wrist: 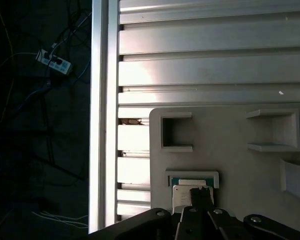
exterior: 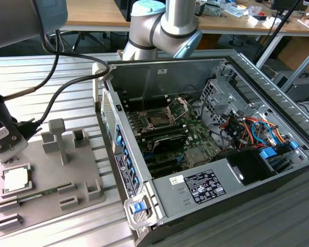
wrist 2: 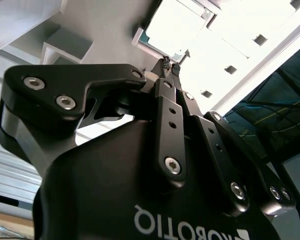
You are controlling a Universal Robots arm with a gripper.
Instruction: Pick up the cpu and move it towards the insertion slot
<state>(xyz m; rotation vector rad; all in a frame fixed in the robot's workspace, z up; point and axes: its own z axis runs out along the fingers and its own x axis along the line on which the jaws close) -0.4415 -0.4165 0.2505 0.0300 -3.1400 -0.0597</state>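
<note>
In the exterior view the chip [exterior: 16,179] lies flat in a grey tray [exterior: 87,175] on the exterior view's left, well apart from the socket [exterior: 159,119]. In the second wrist view the gripper [wrist 2: 171,65] is pinched almost together beside the chip, holding nothing. The chip looks light, stiff and easy to hurt, so its side edges seem best to hold.

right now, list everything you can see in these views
cpu: one, silvery, in the grey fixture plate
memory stick: one, green, beside the cpu on that plate
fixture plate: one, grey, exterior view's left
computer case: one, dark, open, centre
insertion slot: one, dark, silver-framed, inside the case
table: one, ribbed aluminium, under everything
robot arm: one, silver and blue, behind the case
gripper: one, black, shut, over the cpu
</note>
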